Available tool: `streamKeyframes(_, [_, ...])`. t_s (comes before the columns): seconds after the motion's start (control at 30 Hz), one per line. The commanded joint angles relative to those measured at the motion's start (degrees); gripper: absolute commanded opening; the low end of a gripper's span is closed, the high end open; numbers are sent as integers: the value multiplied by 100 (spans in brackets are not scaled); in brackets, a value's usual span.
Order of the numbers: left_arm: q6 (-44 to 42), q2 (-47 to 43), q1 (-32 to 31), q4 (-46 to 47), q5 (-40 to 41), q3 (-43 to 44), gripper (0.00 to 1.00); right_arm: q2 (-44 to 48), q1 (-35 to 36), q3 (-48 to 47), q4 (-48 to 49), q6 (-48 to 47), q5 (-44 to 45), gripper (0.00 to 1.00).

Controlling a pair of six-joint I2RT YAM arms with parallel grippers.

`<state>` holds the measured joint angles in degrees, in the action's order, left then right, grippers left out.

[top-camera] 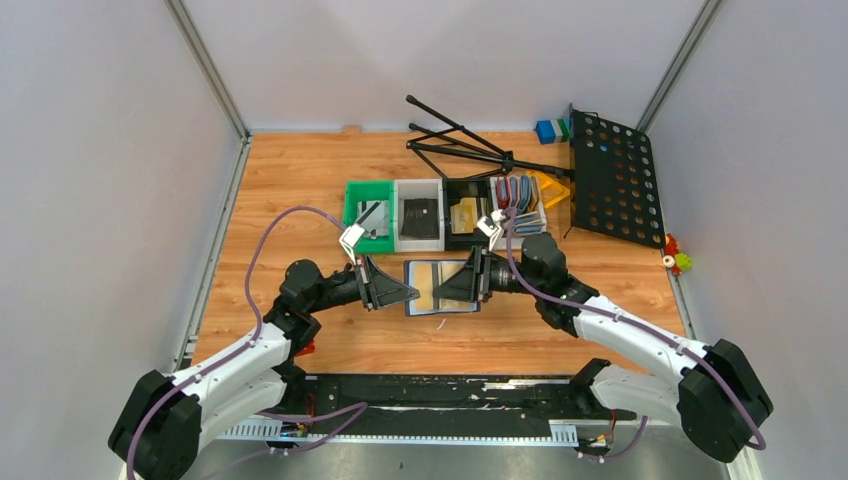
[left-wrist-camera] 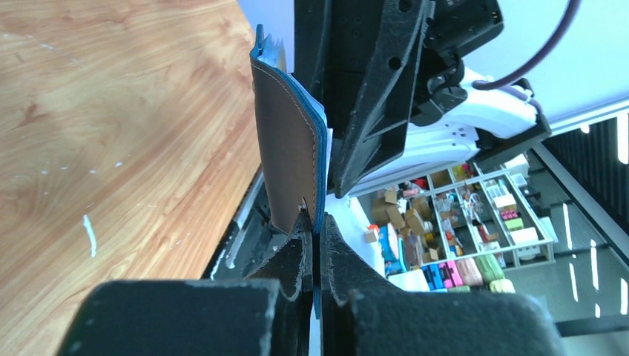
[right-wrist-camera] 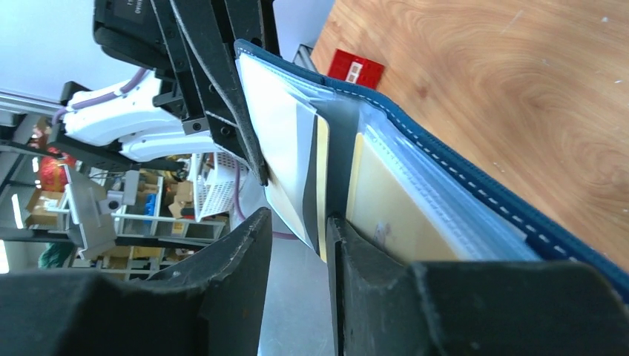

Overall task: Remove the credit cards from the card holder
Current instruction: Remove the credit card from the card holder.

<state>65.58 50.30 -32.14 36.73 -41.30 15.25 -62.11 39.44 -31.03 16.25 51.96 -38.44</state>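
Left gripper clamped tight on the left edge of the card holder — spread open mid-table, just near of the bins — likely bracing it while the right gripper, jaws part-open, straddles a tan-gold card edge, not yet pinched.

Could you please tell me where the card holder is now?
In the top view the card holder is open mid-table, just before the row of bins, between the left end effector, which pinches its edge, and the right end effector.
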Motion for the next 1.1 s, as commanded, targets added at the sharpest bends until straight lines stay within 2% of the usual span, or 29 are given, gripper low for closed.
streamKeyframes(0.0, [401,-142,9,980,-260,-4,0,221,-19,112,711,414,-191,32])
streamKeyframes(0.2, [585,-131,3,1265,-273,-51,0,592,-28,319,1223,630,-168,24])
streamKeyframes(0.47, [493,-49,-2,1136,-230,-52,0,764,-32,310,1599,671,-374,16])
streamKeyframes(0.63, [518,-30,3,1222,-245,-58,0,781,-30,216,1532,669,-405,3])
streamKeyframes(0.73, [525,-36,3,1258,-271,-89,0,806,-28,151,1345,622,-369,0])
streamKeyframes(0.93, [490,-213,6,1076,-101,-85,0,990,-50,134,544,337,-16,0])
streamKeyframes(1.07, [479,-256,22,948,-60,-65,0,1045,-183,292,466,429,42,0])
